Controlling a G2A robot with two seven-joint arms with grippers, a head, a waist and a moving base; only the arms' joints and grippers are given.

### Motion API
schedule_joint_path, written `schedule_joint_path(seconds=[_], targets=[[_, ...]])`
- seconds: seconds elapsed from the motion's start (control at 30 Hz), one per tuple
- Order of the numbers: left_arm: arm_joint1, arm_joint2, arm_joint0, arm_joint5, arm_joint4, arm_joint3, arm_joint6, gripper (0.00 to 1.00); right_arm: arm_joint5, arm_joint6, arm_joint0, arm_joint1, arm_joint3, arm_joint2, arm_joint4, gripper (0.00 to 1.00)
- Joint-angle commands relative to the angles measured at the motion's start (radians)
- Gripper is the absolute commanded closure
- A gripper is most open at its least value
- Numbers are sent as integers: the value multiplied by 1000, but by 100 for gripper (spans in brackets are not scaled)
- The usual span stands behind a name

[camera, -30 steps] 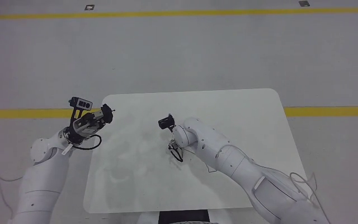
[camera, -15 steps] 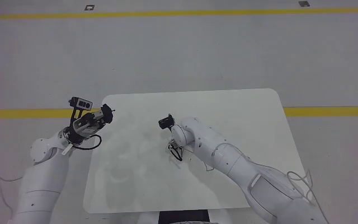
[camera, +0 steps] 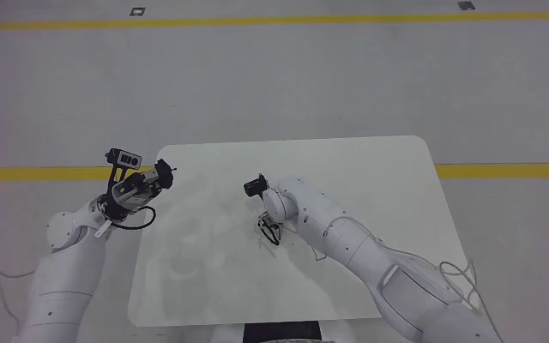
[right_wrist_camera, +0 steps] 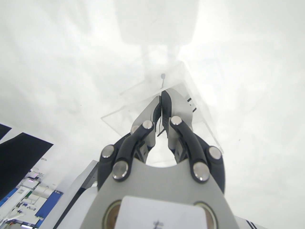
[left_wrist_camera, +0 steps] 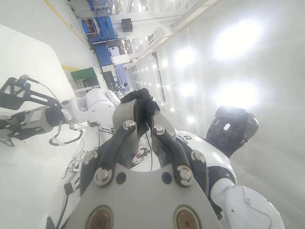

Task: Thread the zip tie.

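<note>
My left gripper (camera: 165, 175) hangs over the table's far left corner, shut on a thin black zip tie (left_wrist_camera: 148, 129) that runs back between its fingers (left_wrist_camera: 143, 96). My right gripper (camera: 269, 230) points down at the middle of the white table (camera: 377, 171). Its fingertips (right_wrist_camera: 162, 98) are pressed together on another thin black tie, whose small dark end (right_wrist_camera: 163, 75) sticks out past the tips. Just beneath that gripper a clear plastic plate (right_wrist_camera: 205, 125) lies on the table. In the left wrist view the right gripper (left_wrist_camera: 9, 125) stands far off, over the table.
Black cable loops (camera: 273, 238) hang by the right wrist, close above the table. A yellow floor line (camera: 489, 170) runs behind the table. The table's right half and near side are bare white surface.
The right arm's forearm and elbow have shifted slightly to the left. The left gripper stays where it was and remains shut; the right gripper, slightly open before, has just closed.
</note>
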Motion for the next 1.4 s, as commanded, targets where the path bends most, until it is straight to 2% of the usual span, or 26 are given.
schedule_joint_path(seconds=[0.0,0.3,0.57,0.7,0.97,1.1,1.13,1.37], targets=[[0,0,0,0,0,0,0,100,-8,10,-3,8,-19,17,-2,100],[0,0,0,0,0,0,0,100,-76,70,-57,67,-159,144,13,100],[0,0,0,0,0,0,0,100,-95,106,-155,125,-355,285,36,100],[0,0,0,0,0,0,0,100,-104,62,-218,144,-423,356,77,100],[0,0,0,0,0,0,0,100,-141,-62,-290,161,-461,447,198,100],[0,0,0,0,0,0,0,100,-205,-108,-317,168,-456,497,306,100],[0,0,0,0,0,0,0,100,-221,-98,-316,170,-451,497,302,100],[0,0,0,0,0,0,0,100,-221,-98,-316,170,-451,497,302,100]])
